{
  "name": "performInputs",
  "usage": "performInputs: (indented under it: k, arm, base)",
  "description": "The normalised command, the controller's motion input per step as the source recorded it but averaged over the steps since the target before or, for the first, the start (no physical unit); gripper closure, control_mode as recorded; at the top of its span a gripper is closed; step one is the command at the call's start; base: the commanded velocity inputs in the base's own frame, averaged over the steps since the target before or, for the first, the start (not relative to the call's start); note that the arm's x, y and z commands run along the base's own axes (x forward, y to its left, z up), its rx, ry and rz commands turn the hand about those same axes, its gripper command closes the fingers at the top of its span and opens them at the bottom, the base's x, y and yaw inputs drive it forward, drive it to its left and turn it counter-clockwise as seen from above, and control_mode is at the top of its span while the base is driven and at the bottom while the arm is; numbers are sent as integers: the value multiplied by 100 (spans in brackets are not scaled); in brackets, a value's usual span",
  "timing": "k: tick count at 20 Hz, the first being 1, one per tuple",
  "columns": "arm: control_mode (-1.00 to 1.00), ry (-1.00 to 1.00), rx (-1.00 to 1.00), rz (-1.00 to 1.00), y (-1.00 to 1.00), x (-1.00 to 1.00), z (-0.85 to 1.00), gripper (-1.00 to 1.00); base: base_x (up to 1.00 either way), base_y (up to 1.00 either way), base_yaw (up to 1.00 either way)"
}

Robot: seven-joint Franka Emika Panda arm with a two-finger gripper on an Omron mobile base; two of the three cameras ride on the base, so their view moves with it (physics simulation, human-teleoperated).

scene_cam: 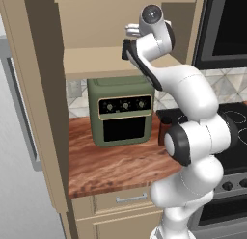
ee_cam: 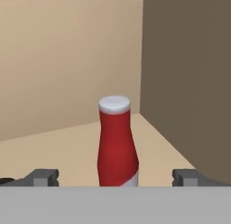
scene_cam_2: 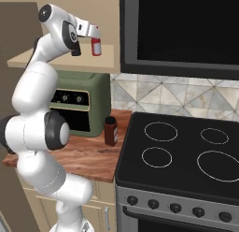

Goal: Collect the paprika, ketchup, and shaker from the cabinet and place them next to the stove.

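The ketchup [ee_cam: 117, 151], a slim red bottle with a pale top, stands upright on the cabinet [ee_cam: 67, 60] shelf near its right inner wall. My gripper [ee_cam: 116, 178] is open, one fingertip on each side of the bottle and not touching it. From the right base view the gripper [scene_cam_2: 94, 32] is up inside the cabinet [scene_cam_2: 60, 62] at the ketchup [scene_cam_2: 96, 47]. The paprika [scene_cam_2: 110, 130], a dark brown jar with a black cap, stands on the wooden counter right beside the stove [scene_cam_2: 186, 147]. The shaker is partly in view on the cabinet shelf, left of the ketchup.
An olive-green toaster oven [scene_cam_2: 77, 105] sits on the counter [scene_cam_2: 88, 158] under the cabinet shelf [scene_cam: 91, 62], left of the paprika. A dark microwave [scene_cam_2: 182, 30] hangs above the stove. Drawers with metal handles [scene_cam: 130, 198] run below the counter.
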Motion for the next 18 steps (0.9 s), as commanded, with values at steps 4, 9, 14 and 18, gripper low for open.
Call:
performInputs:
  k: [4,9,14,18]
  arm:
    - [-100,0,0,0,0,5,0,-100]
    - [-100,0,0,0,0,4,0,-100]
    - [-100,0,0,0,0,4,0,-100]
    - [-100,0,0,0,-5,0,0,-100]
  base:
    - [0,0,0]
    - [0,0,0]
    - [0,0,0]
    - [0,0,0]
